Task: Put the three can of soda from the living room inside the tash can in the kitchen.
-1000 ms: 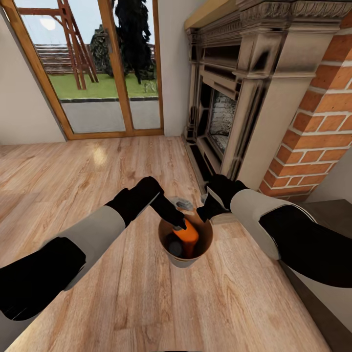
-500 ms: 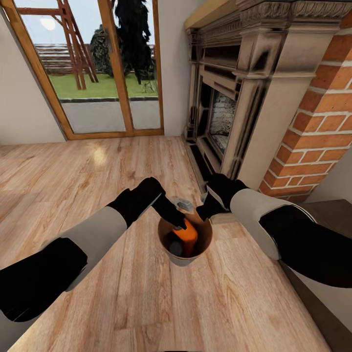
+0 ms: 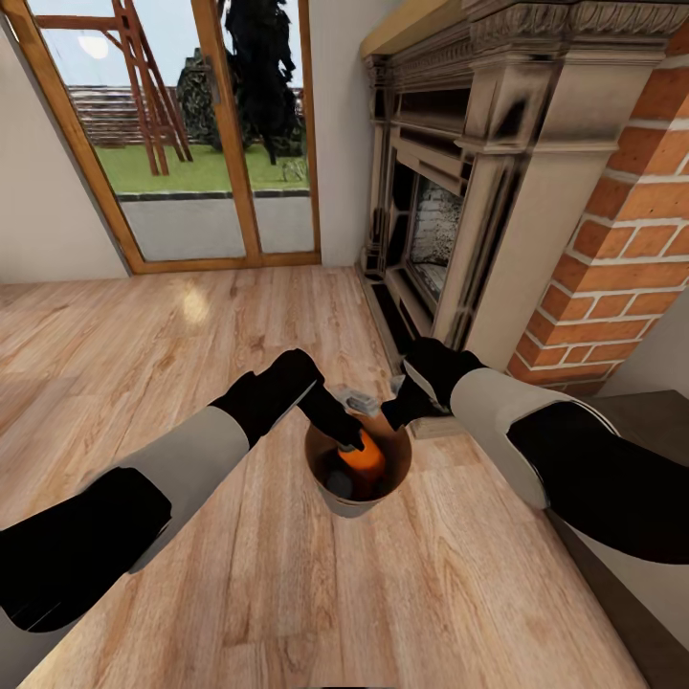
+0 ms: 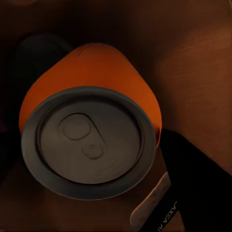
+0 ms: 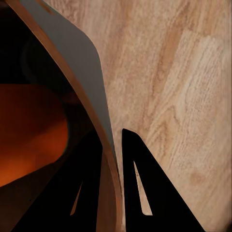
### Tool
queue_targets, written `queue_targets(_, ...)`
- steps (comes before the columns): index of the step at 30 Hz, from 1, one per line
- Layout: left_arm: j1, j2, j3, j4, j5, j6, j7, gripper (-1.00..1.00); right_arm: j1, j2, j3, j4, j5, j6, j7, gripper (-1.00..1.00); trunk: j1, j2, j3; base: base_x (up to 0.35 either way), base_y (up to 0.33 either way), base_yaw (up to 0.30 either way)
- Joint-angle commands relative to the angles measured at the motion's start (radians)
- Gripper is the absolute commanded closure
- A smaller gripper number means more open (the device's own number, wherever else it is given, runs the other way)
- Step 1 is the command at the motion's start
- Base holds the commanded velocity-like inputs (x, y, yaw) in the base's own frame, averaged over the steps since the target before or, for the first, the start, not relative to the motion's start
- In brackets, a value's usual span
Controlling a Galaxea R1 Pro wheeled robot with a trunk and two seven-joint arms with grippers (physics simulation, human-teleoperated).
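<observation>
My right gripper (image 5: 112,193) is clamped on the rim of the trash can (image 3: 352,503), one finger inside the wall, one outside, holding it above the plank floor (image 3: 191,335) near the fireplace (image 3: 450,220). My left gripper (image 3: 350,441) reaches down into the can's mouth, right over an orange soda can (image 4: 92,121). One finger (image 4: 193,188) lies beside that can; whether the grip is closed on it, I cannot tell. Another dark can (image 3: 337,481) lies deeper inside. The glass doors (image 3: 182,134) stand far left.
</observation>
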Motion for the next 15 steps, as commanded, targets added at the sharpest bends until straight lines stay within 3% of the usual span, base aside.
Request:
queue_targets(1,0.000,0.000,0.000,0.000,-0.001,0.000,0.001,1.00,0.000,0.000,-0.037,-0.001,-0.043,0.006,0.008,1.00,0.000,0.000,0.000,0.000,0.000,0.000)
queue_targets(6,0.000,0.000,0.000,0.000,-0.001,0.000,0.003,1.00,0.000,0.000,-0.038,-0.001,-0.044,0.006,0.008,1.00,0.000,0.000,0.000,0.000,0.000,0.000)
queue_targets(7,0.000,0.000,0.000,0.000,-0.001,0.000,0.002,-1.00,0.000,0.000,-0.038,-0.001,-0.044,0.006,0.008,1.00,0.000,0.000,0.000,0.000,0.000,0.000)
queue_targets(15,0.001,0.001,0.000,-0.001,-0.001,0.000,0.003,-1.00,0.000,0.000,-0.038,0.000,-0.044,0.006,0.008,1.00,0.000,0.000,0.000,0.000,0.000,0.000)
